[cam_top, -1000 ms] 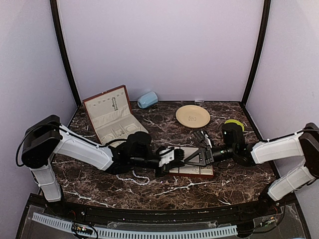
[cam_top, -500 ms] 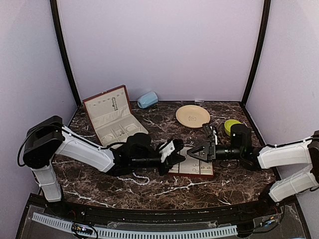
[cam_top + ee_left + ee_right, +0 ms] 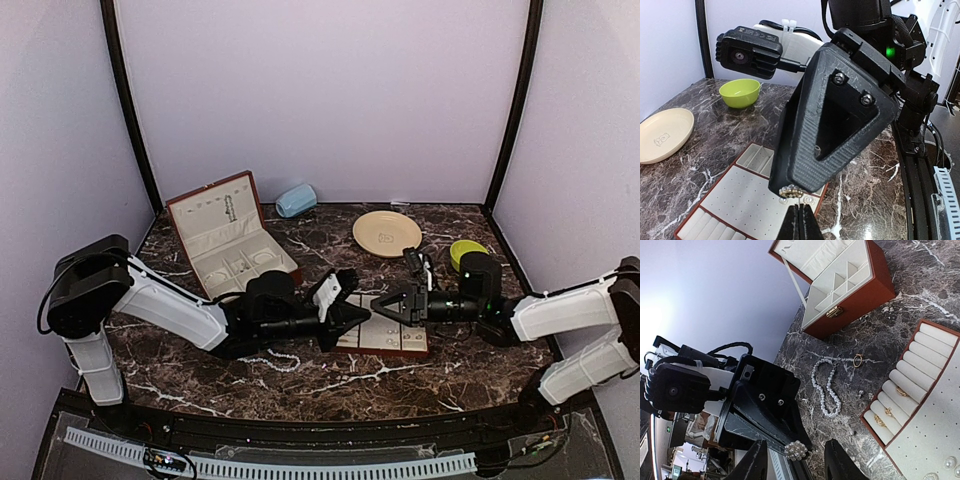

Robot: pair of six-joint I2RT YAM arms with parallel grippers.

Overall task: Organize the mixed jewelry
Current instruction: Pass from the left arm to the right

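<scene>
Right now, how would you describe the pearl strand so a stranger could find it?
Start at the open red-brown jewelry box. Between it and the cream slotted tray, a doubled-over pearl strand lies on the marble table. It is the only long beaded piece; its nearest neighbour is a tiny gold ring.

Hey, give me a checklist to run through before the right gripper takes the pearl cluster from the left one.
1. The left gripper is shut on the pearl cluster: ok.
2. The cluster sits between the fingers of the open right gripper: ok.
3. How firmly the cluster is pinched: cannot tell.
4. The slotted tray has bare room on its dotted panel: ok.
5. The pearl strand is put away: not ok, it lies loose outside the tray.
</scene>
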